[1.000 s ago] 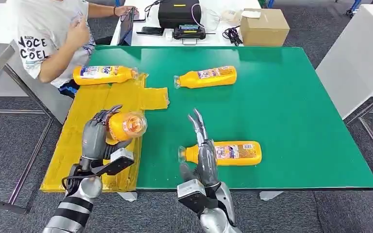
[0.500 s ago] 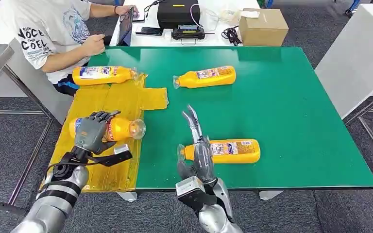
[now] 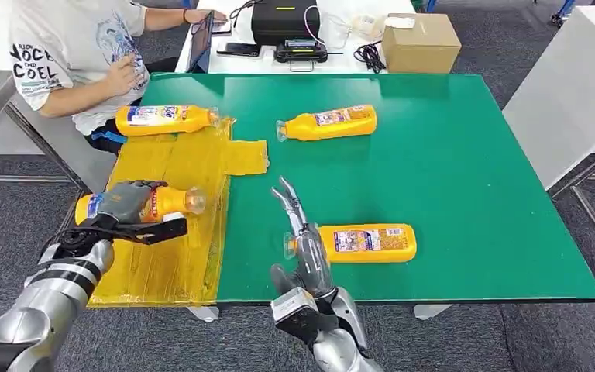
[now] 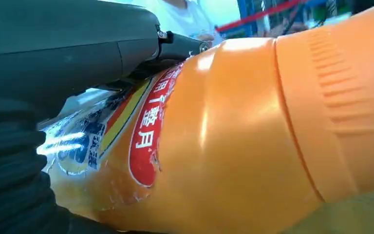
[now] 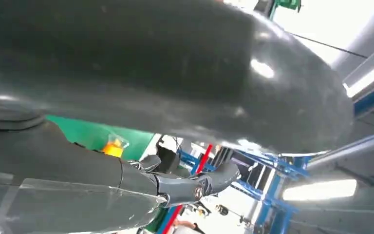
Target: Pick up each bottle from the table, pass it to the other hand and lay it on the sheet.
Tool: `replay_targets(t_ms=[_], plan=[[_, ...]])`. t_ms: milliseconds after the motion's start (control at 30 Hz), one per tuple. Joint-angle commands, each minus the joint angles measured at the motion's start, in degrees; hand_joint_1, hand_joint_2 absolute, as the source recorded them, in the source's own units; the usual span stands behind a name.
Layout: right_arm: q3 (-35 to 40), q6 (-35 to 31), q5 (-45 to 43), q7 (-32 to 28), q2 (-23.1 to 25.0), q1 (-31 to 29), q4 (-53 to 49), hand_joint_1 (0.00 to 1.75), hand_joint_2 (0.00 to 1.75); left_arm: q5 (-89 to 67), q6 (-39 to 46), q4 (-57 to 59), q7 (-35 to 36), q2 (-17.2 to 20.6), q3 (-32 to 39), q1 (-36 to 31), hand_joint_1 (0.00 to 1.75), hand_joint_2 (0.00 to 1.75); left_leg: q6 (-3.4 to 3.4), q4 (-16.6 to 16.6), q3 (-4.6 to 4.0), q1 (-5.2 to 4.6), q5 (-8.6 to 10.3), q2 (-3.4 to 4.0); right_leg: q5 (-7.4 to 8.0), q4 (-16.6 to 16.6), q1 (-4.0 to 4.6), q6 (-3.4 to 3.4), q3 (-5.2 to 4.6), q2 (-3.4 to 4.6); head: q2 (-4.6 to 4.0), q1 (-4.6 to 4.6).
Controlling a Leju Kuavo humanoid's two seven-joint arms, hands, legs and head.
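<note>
- The left robot hand grips a bottle lying low over the sheet; the laying step seems nearly done.
- The right robot hand is empty, fingers apart.
- Next: let go, then take a bottle from the table.

Head camera looks down on the table; wrist cameras sit close behind each hand.
</note>
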Motion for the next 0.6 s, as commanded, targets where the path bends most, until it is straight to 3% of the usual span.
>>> replay_targets(t_ms=[33,233,600], plan=[[0.59,0.86,-0.7,0.32,-0.87,-2.32,5.87,0.0,0.0,-4.7,-5.14,8.67,2.76,2.01,-7.49,-9.29,1.75,1.75,-0.1,0.07,0.07,0.15,-0.07,0.02,-0.04,-0.01,0.16,-0.13,0.13,-0.01,0.0,0.0],[-0.09,1.07,-0.74,0.31,-0.45,-2.24,7.35,0.0,0.0,-2.71,-11.45,9.75,0.88,1.12,-7.41,-8.45,1.75,1.75,-0.1,0.02,0.16,0.12,-0.07,0.03,-0.04,-0.05,0.13,-0.12,0.21,0.0,0.0,0.0],[-1.4,2.05,-2.17,0.88,0.15,-2.5,8.94,0.0,0.0,-3.85,-12.71,9.98,0.44,0.57,-10.42,-5.91,1.75,1.75,-0.05,-0.02,0.07,0.04,-0.02,0.02,-0.01,-0.06,0.05,-0.07,0.08,0.0,0.0,0.0]])
